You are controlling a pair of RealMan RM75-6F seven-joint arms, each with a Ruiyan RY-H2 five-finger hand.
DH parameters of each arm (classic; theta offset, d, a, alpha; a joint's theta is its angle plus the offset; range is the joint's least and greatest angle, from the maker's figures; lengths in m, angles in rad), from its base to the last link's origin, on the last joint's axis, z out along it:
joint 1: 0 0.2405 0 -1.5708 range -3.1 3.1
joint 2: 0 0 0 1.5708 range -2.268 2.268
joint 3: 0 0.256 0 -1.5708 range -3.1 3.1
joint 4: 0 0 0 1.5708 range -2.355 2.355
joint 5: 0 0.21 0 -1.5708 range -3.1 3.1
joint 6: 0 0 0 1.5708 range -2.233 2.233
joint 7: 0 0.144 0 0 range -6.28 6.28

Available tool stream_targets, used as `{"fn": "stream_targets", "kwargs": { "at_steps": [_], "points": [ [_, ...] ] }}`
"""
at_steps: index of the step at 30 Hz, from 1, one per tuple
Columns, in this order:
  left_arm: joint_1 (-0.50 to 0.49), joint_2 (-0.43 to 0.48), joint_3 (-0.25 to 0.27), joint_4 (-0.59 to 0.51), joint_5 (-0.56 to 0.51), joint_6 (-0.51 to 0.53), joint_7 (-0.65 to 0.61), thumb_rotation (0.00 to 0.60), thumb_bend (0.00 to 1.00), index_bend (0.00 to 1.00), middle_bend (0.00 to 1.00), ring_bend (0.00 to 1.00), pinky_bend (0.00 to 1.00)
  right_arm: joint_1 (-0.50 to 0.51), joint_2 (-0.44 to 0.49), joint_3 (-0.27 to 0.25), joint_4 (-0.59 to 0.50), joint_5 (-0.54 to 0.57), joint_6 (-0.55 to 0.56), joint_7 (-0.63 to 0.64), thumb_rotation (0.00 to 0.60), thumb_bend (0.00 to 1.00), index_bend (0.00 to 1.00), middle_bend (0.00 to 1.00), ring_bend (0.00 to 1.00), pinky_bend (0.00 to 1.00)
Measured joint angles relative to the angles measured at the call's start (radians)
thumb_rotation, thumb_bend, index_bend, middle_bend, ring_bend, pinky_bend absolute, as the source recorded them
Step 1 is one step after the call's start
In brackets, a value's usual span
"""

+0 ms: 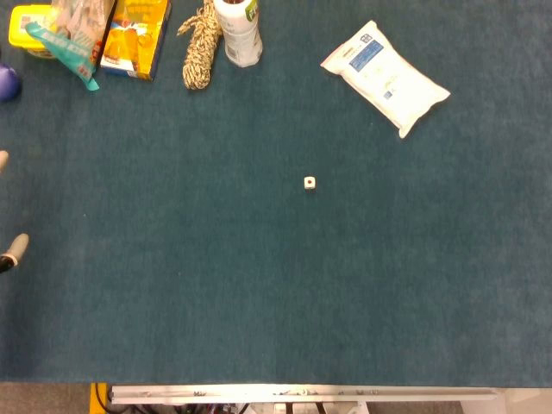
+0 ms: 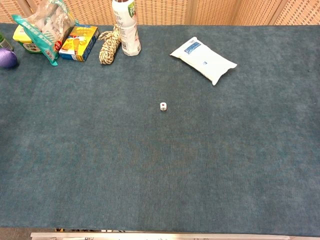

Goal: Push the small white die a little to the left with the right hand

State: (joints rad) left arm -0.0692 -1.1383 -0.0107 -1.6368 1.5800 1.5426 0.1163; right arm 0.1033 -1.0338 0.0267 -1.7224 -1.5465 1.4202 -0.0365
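The small white die (image 1: 310, 183) lies alone on the blue-green table cloth (image 1: 259, 293), a little right of the middle; the chest view has the die (image 2: 163, 106) near the centre too. Nothing touches it. My right hand appears in neither view. Of my left hand (image 1: 9, 207) only two pale fingertips (image 1: 15, 250) poke in at the left edge of the head view, far from the die, spread apart with nothing seen between them.
Along the far edge stand a white bottle (image 2: 126, 27), a coil of rope (image 2: 108, 45), an orange box (image 2: 76, 43), a snack bag (image 2: 45, 27) and a purple ball (image 2: 7, 58). A white pouch (image 2: 203, 60) lies at the far right of the die.
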Motion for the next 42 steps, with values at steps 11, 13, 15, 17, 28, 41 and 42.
{"fn": "stream_targets", "kwargs": {
  "at_steps": [11,13,15,17,28,41,42],
  "points": [
    [0.0,0.004,-0.001,0.0,-0.002,-0.003,-0.004,0.6,0.21,0.0,0.0,0.0,0.0,0.017,0.005,0.005,-0.01,-0.042,0.006,0.016,0.6,0.33,0.1,0.3,0.18,0.21],
    [-0.001,0.004,-0.001,0.0,-0.001,-0.005,-0.004,0.6,0.21,0.0,0.0,0.0,0.0,0.03,0.006,0.011,-0.015,-0.063,0.008,0.019,0.6,0.33,0.1,0.32,0.22,0.23],
    [-0.003,0.005,-0.001,-0.001,0.001,-0.006,-0.003,0.6,0.21,0.0,0.0,0.0,0.0,0.047,0.007,0.02,-0.022,-0.077,0.006,0.016,0.6,0.33,0.1,0.35,0.25,0.26],
    [-0.004,0.006,0.0,-0.002,0.003,-0.009,-0.001,0.6,0.21,0.0,0.0,0.0,0.0,0.072,0.007,0.033,-0.033,-0.091,-0.004,0.001,0.6,0.33,0.1,0.37,0.31,0.3],
    [-0.001,0.013,0.005,-0.015,0.012,-0.005,0.004,0.6,0.21,0.0,0.0,0.0,0.0,0.248,-0.018,0.083,-0.1,-0.108,-0.208,-0.126,0.6,0.57,0.1,0.73,0.78,0.78],
    [-0.009,0.025,0.013,-0.029,0.006,-0.035,0.022,0.6,0.21,0.0,0.0,0.0,0.0,0.494,-0.081,0.12,-0.138,0.042,-0.6,-0.202,0.552,1.0,0.14,1.0,1.0,1.0],
    [-0.009,0.026,0.014,-0.03,0.006,-0.036,0.023,0.6,0.21,0.0,0.0,0.0,0.0,0.514,-0.088,0.124,-0.137,0.065,-0.625,-0.207,0.525,1.0,0.14,1.0,1.0,1.0]
  ]
}}
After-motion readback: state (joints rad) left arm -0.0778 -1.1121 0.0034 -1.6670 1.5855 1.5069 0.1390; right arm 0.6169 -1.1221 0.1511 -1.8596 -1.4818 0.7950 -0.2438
